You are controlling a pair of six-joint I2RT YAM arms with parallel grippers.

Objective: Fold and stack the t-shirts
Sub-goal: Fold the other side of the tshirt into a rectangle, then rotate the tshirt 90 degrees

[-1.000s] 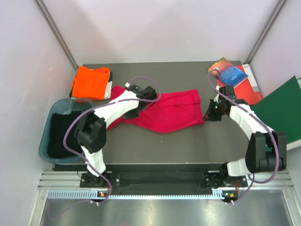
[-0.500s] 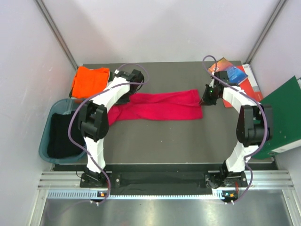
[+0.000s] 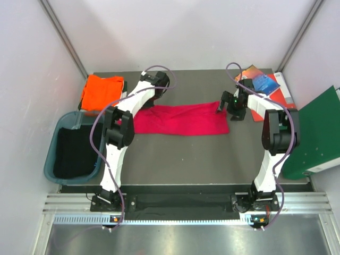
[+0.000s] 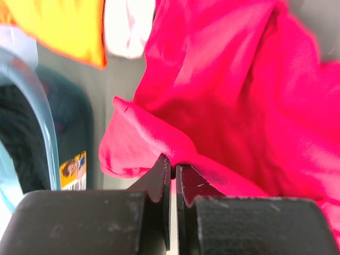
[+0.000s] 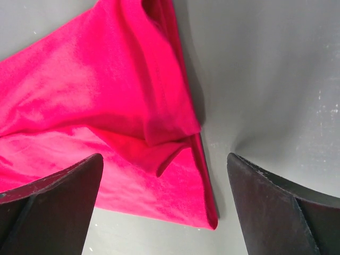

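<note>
The crimson t-shirt [image 3: 180, 118] lies as a long folded band across the middle of the table. My left gripper [image 3: 150, 101] is at its back left end. In the left wrist view it [image 4: 172, 167] is shut on a fold of the red cloth [image 4: 239, 95]. My right gripper [image 3: 223, 109] stands open over the shirt's right end. In the right wrist view the wide-apart fingers [image 5: 53, 196] of that gripper [image 5: 164, 156] straddle the shirt's corner [image 5: 95, 95] without touching it. The orange t-shirt [image 3: 102, 91] lies folded at the back left and shows as well in the left wrist view [image 4: 58, 26].
A teal bin [image 3: 52, 154] holding dark cloth sits off the table's left edge, its rim [image 4: 45, 122] seen from the left wrist. Something white [image 4: 127, 26] lies beside the orange shirt. Red and blue books [image 3: 263, 85] and a green binder [image 3: 313, 138] crowd the right side.
Both arms carried the crimson shirt toward the back and laid it down as a flatter band. The right gripper let go of its end and opened; the left stays shut on the cloth.
</note>
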